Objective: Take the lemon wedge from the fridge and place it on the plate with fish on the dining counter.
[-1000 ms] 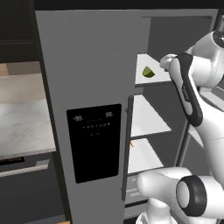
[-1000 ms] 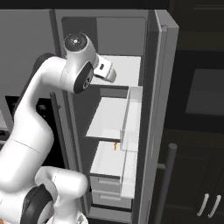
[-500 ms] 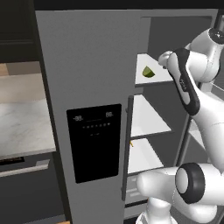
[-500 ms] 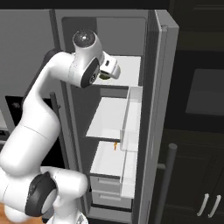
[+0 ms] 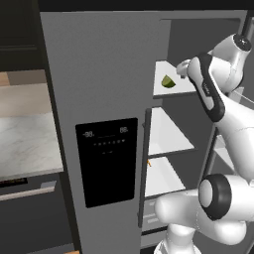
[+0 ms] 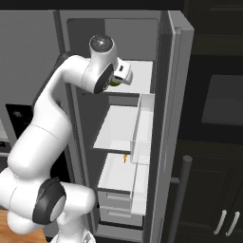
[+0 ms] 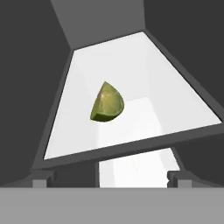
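On the fridge top shelf, lemon wedge, claw wide open, empty.

Flat rendered light is washing the white shelf bright, surroundings are staying dim, edges sharp, no glare showing.

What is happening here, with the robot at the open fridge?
The white arm is reaching into the open fridge toward a lemon wedge that lies alone on the top shelf. In the hand view the claw is open, its tips short of the shelf's front edge, and the wedge is not touched. Nothing is held, so the pick-up is not yet done.
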You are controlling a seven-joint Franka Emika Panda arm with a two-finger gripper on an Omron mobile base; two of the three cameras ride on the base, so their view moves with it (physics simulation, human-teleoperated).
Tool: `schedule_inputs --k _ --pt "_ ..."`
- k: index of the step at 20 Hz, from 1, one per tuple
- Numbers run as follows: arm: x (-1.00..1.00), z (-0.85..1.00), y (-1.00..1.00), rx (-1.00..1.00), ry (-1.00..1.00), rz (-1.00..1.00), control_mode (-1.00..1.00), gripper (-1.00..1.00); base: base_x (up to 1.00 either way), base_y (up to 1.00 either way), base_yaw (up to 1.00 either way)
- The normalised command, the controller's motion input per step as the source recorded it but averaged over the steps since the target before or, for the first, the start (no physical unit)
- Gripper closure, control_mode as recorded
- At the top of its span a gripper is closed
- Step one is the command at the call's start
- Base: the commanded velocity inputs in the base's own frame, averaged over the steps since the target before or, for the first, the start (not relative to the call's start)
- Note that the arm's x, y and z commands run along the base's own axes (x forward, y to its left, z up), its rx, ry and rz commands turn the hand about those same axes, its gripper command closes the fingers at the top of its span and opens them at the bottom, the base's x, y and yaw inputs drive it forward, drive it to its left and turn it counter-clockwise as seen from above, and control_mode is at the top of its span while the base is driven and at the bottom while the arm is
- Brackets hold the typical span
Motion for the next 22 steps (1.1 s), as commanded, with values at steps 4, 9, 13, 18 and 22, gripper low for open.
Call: schedule_inputs --k 4,9,13,18,22 --pt "0.26 -0.16 0.00 0.00 0.00 0.04 -1.00 -1.00 0.00 0.00 0.00" --pt "0.13 -0.22 0.21 -0.01 0.01 0.00 -1.00 -1.00 0.00 0.00 0.00" --pt "0.24 -0.05 0.08 0.00 0.01 0.00 -1.00 -1.00 0.00 0.00 0.00" --pt "0.39 0.00 0.01 0.00 0.03 0.00 -1.00 -1.00 0.00 0.00 0.00" --pt "0.36 0.00 0.00 0.00 0.00 0.00 -1.00 -1.00 0.00 0.00 0.00"
